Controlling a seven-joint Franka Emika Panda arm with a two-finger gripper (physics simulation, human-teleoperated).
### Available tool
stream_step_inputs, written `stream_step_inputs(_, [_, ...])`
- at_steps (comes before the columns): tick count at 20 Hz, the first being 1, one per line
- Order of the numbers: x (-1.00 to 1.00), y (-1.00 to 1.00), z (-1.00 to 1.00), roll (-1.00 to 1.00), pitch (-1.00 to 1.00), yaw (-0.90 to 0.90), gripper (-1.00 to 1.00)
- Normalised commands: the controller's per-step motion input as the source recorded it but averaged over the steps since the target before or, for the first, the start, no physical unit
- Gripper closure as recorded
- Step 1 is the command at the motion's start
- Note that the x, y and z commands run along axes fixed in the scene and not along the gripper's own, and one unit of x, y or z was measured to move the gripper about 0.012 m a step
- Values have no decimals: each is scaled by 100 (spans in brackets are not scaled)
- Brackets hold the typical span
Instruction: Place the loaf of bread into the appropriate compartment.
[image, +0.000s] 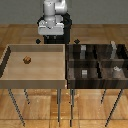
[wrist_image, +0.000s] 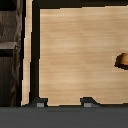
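Note:
The loaf of bread (image: 27, 59) is a tiny brown speckled lump lying on the floor of the light wooden tray (image: 10, 75), toward the exterior view's left. In the wrist view the loaf of bread (wrist_image: 122, 60) shows only partly, cut off by the frame edge. My gripper (image: 51, 36) hangs above the tray's far rim, well away from the loaf. Its fingertips (wrist_image: 40, 102) stand wide apart in the wrist view, so the gripper (wrist_image: 64, 102) is open with nothing but bare tray floor between the jaws.
A dark wooden organizer (image: 97, 62) with several compartments stands against the tray on the exterior view's right. Small grey-white items (image: 84, 73) sit in some of them. Its dark wall (wrist_image: 10, 50) shows in the wrist view. Both boxes rest on thin metal legs.

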Motion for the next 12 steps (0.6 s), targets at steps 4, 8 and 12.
stream_step_inputs(4, [0, 0, 0, 0, 0, 0, -100])
stream_step_inputs(8, [0, -75, 0, 0, 0, 0, -100])
stream_step_inputs(12, [0, -100, 0, 0, 0, 0, -100])
